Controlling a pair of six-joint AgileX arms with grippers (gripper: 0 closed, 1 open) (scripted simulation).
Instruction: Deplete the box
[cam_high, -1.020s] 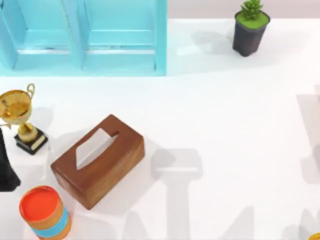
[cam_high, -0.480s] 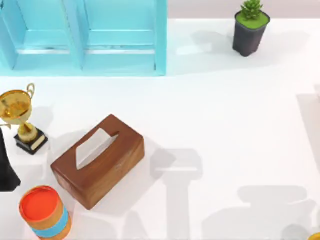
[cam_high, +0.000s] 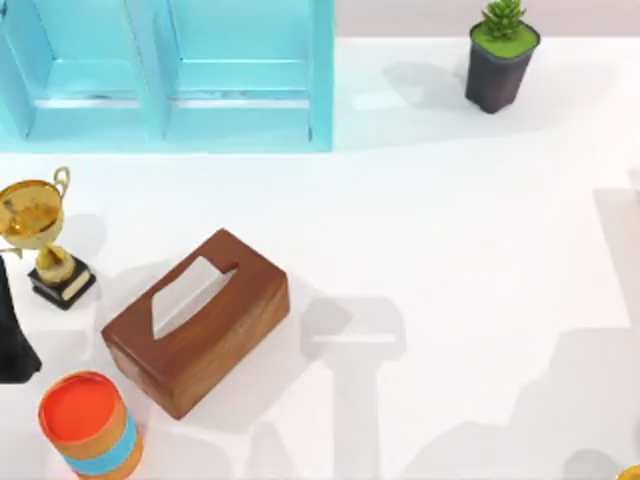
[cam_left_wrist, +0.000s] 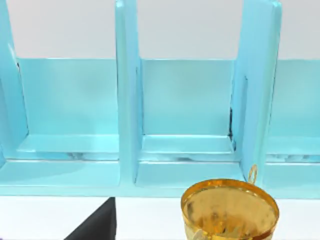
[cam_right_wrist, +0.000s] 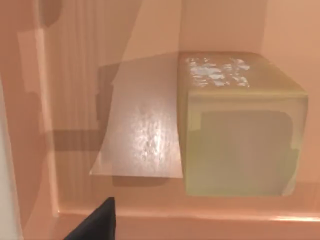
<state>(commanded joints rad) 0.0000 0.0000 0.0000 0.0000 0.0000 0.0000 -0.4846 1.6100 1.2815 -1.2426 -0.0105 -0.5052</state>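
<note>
The brown wooden tissue box (cam_high: 196, 322) is sitting untouched on the white bench (cam_high: 450, 250), white tissue (cam_high: 185, 293) protruding. No extraction is underway yet; the next move calls for pinching that tissue. Both hands are empty.

Trophy (cam_left_wrist: 230, 212) base within top view frame

your left arm (cam_high: 14, 335) sits at the table's left edge, a dark piece low on that side. a dark finger tip (cam_left_wrist: 95, 225) of the left gripper pokes into its wrist view; likewise a dark tip (cam_right_wrist: 95, 220) in the right wrist view.
</note>
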